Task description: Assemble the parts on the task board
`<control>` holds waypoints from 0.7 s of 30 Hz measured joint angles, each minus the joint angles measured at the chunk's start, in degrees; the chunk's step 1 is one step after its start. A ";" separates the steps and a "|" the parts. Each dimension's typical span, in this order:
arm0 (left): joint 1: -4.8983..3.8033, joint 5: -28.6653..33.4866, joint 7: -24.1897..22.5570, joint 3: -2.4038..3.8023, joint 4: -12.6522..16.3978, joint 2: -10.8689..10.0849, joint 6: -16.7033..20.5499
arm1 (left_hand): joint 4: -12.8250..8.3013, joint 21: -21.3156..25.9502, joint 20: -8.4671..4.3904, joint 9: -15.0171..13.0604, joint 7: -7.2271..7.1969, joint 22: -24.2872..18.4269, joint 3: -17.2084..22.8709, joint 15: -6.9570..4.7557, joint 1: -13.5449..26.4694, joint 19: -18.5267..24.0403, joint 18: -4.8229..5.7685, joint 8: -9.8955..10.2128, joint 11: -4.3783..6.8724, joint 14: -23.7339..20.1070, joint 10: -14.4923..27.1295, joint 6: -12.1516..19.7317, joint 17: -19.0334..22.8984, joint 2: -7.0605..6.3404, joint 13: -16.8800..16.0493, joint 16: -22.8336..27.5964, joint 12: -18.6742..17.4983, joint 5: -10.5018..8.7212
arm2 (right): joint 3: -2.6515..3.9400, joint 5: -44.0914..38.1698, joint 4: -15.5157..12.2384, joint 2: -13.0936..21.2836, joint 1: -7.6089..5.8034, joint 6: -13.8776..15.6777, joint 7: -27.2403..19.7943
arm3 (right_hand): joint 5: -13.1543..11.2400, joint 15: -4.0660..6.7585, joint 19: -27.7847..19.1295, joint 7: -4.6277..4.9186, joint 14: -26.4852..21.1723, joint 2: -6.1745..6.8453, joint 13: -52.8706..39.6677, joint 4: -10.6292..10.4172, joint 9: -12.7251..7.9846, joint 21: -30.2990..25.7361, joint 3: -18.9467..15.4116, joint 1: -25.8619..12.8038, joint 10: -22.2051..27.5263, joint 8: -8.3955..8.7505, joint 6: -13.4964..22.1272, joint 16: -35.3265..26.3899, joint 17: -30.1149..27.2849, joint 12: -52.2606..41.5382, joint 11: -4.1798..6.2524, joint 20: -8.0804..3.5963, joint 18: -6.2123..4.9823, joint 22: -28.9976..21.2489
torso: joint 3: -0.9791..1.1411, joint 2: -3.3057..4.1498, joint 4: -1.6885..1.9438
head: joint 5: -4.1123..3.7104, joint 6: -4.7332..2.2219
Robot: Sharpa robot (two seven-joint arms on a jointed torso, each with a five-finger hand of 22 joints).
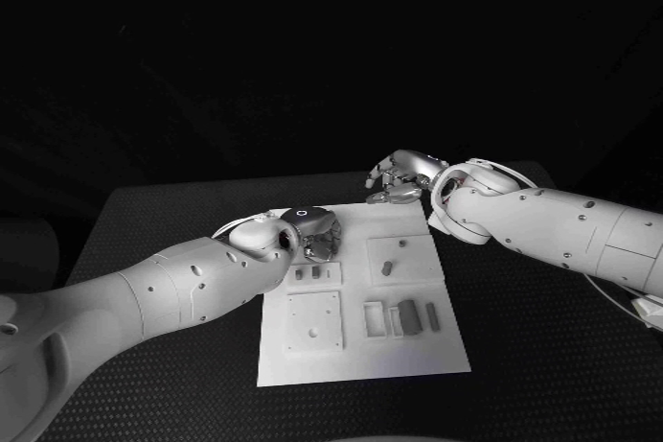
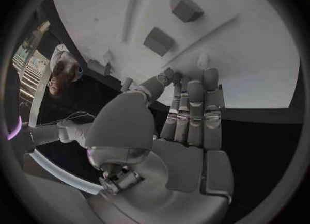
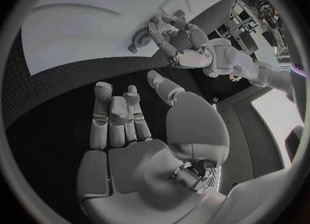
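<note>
The white task board [image 1: 415, 351] lies in the middle of the table. Small grey parts rest on it: two on the far right plate and two long ones [image 1: 408, 315] [image 1: 432, 314] in the right middle. My left hand [image 1: 307, 233] rests on the board's far left corner, fingers pointing down at it. In the left wrist view its fingers [image 2: 194, 105] lie straight and together, thumb close beside them, with two dark parts [image 2: 186, 6] [image 2: 158, 41] beyond; I see nothing in its grasp. My right hand [image 1: 398, 178] hovers at the board's far edge, fingers [image 3: 116, 115] loosely extended and holding nothing.
A square plate [image 1: 315, 319] with small holes sits in the board's near left area. Black textured table [image 1: 166, 221] surrounds the board on all sides. My right forearm [image 1: 553, 226] crosses above the table at the right of the board.
</note>
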State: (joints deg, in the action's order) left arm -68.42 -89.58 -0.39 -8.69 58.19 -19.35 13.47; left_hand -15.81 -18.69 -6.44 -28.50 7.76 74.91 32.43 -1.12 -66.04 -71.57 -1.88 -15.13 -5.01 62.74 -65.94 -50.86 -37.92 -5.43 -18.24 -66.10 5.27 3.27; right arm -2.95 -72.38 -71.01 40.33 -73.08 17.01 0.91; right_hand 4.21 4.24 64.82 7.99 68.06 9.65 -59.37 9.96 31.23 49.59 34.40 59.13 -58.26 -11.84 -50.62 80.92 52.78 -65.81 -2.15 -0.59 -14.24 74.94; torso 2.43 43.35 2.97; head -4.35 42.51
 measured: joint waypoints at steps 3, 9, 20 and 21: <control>0.01 0.00 -0.02 0.00 -0.01 0.02 -0.08 | 0.00 0.00 -0.17 0.00 -0.20 0.00 0.00 -0.21 0.00 -0.19 -0.32 -0.25 0.23 0.21 -0.23 -0.20 0.00 0.00 -0.15 -0.01 0.00 0.00 | 0.00 0.00 0.01 -0.01 0.00 0.00 0.00 | 0.00 0.00 0.00 0.00 0.00 0.00 0.00 0.00 0.00 0.00 0.00 0.00 0.00 0.00 0.00 0.00 0.00 0.00 0.00 0.00 0.00 0.00 | 0.00 -0.01 0.00 | -0.01 0.02; 0.01 0.00 -0.03 0.02 -0.27 0.25 -0.30 | 0.16 -0.23 -0.31 0.00 0.00 0.04 0.16 -0.54 0.24 -0.34 -0.40 -0.63 0.54 0.55 -1.11 -1.22 0.01 0.24 -0.52 0.00 0.00 0.00 | 0.00 0.01 0.01 -0.02 0.00 0.00 -0.01 | 0.00 0.00 0.07 0.00 0.00 0.00 0.00 0.00 0.00 0.00 0.00 0.00 0.00 0.00 0.01 0.00 -0.01 0.00 0.00 0.08 0.00 0.00 | 0.00 -0.01 0.00 | -0.08 0.07; 0.10 0.01 -0.03 0.13 -0.78 0.55 -0.36 | 0.24 -0.44 -0.62 -0.01 -0.07 0.03 0.25 -0.92 0.33 -0.83 -0.62 -0.84 0.71 0.93 -1.74 -1.81 0.03 0.78 -0.79 0.00 0.00 0.00 | 0.00 0.02 -0.01 0.02 0.00 0.00 -0.01 | 0.00 0.00 0.07 0.00 0.00 0.00 0.00 0.00 0.00 0.00 0.00 0.00 0.00 0.00 0.02 0.00 -0.01 -0.11 0.00 0.09 0.00 -0.01 | -0.01 -0.01 -0.03 | -0.24 0.26; 0.10 0.02 -0.03 0.13 -0.82 0.57 -0.36 | 0.46 -0.44 -0.62 -0.01 0.01 0.03 0.17 -0.92 0.52 -0.83 -0.64 -1.08 0.62 0.93 -1.84 -2.06 0.06 0.97 -0.84 0.00 0.00 0.00 | 0.00 0.02 -0.01 0.02 0.00 0.00 -0.01 | 0.00 0.00 0.07 0.00 0.00 0.00 -0.01 0.00 0.00 0.00 0.00 0.00 0.00 0.00 0.02 0.00 -0.01 -0.23 0.00 0.09 0.00 -0.01 | -0.01 -0.01 -0.04 | -0.26 0.26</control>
State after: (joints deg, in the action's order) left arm -68.32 -89.57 -0.42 -8.56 57.37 -18.78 13.11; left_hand -15.35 -19.13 -7.06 -28.50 7.76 74.94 32.61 -2.04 -65.52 -72.40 -2.51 -16.21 -4.39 63.68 -67.78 -52.92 -37.85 -4.45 -19.08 -66.11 5.28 3.27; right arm -2.95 -72.36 -71.03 40.35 -73.08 17.01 0.90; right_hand 4.21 4.24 64.89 7.98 68.06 9.65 -59.37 9.96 31.23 49.59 34.40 59.13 -58.26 -11.84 -50.60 80.92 52.77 -66.04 -2.15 -0.50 -14.25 74.93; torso 2.42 43.35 2.93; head -4.60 42.78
